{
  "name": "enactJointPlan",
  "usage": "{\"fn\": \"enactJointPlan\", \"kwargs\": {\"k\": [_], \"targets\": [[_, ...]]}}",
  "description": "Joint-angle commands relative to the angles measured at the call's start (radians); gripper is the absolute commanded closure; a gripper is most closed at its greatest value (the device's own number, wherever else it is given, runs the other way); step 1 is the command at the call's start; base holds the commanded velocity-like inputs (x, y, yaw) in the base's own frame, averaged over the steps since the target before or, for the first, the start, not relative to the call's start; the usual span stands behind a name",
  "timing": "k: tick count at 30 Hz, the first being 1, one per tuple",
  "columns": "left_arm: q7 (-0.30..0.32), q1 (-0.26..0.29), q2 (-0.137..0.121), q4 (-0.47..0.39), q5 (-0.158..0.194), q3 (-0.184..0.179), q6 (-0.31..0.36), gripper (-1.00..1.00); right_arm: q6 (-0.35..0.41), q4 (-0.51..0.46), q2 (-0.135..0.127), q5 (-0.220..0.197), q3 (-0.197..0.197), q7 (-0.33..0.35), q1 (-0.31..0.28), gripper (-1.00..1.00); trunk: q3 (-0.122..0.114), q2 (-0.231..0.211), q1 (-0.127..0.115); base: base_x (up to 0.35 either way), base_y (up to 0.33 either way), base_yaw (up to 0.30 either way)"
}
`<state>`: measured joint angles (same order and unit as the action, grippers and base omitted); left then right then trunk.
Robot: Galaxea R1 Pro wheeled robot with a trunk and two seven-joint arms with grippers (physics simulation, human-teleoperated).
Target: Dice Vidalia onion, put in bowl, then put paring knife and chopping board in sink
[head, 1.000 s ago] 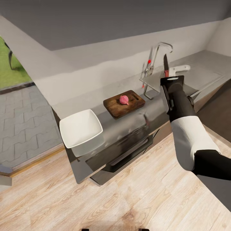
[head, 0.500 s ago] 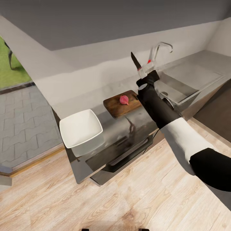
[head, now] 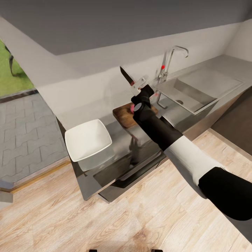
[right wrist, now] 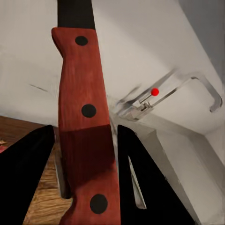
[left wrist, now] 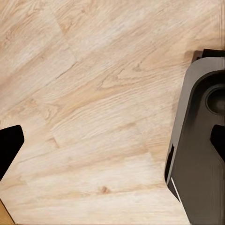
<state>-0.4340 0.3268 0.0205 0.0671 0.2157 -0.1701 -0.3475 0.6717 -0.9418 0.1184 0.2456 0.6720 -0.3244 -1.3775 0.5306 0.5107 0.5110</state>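
Clamped on the red handle of the paring knife (right wrist: 86, 126), the right gripper (head: 140, 91) holds the blade up and tilted toward the wall, above the chopping board (head: 124, 117). A sliver of pink onion (head: 132, 109) shows on the board, beside the wrist. The white bowl (head: 88, 141) sits empty on the countertop (head: 120, 140), well apart from the sink (head: 196, 87). Whether the left gripper (left wrist: 112, 140) is open I cannot tell; its view shows wooden floor (left wrist: 93, 93). So the onion seems fetched and the knife picked up; dicing, filling the bowl and returning knife and board remain.
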Motion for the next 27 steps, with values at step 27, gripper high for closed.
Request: {"fn": "enactJointPlan", "kwargs": {"k": [27], "targets": [[0.014, 0.001, -0.001, 0.004, 0.016, -0.008, -0.038, -1.00, 0.008, -0.015, 0.056, 0.467, 0.045, -0.011, 0.023, 1.00, 0.001, 0.001, 0.000, 0.000, -0.227, 0.000]]}}
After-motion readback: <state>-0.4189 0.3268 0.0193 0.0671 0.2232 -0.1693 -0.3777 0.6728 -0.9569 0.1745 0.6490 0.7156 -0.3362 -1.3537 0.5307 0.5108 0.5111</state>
